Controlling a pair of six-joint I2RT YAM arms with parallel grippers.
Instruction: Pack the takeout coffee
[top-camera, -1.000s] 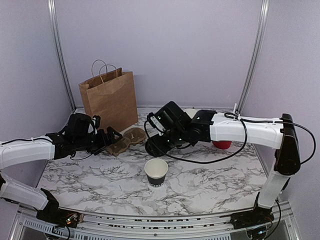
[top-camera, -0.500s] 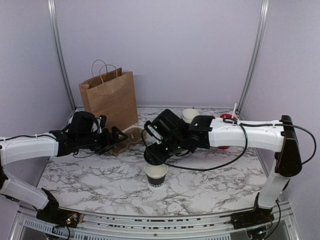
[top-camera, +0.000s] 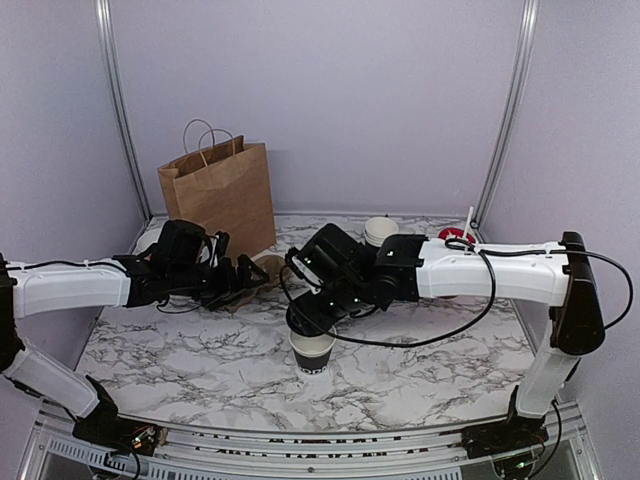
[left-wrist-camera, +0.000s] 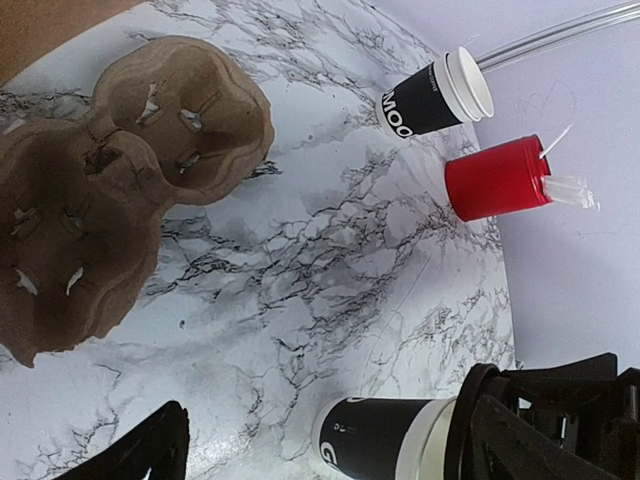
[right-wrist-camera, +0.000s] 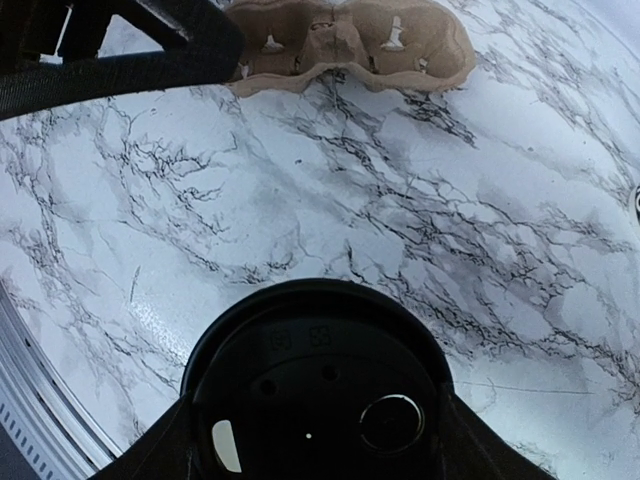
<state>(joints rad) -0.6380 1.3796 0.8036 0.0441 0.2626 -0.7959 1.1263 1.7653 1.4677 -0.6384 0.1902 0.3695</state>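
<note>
The marble table (top-camera: 180, 350) bears a brown paper bag (top-camera: 220, 200) at back left; a cardboard cup carrier (left-wrist-camera: 110, 190) lies before it, with the left gripper (top-camera: 248, 278) just beside, jaws spread wide, empty; the takeout coffee cup (top-camera: 313, 353) stands upright mid-table; right above its rim, the right gripper (top-camera: 310, 318) pinches the black lid (right-wrist-camera: 315, 400).

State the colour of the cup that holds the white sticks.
The cup is red; the left wrist view shows it best.

left gripper (top-camera: 247, 270) jaws spread, right gripper (top-camera: 310, 320) clamped
</note>
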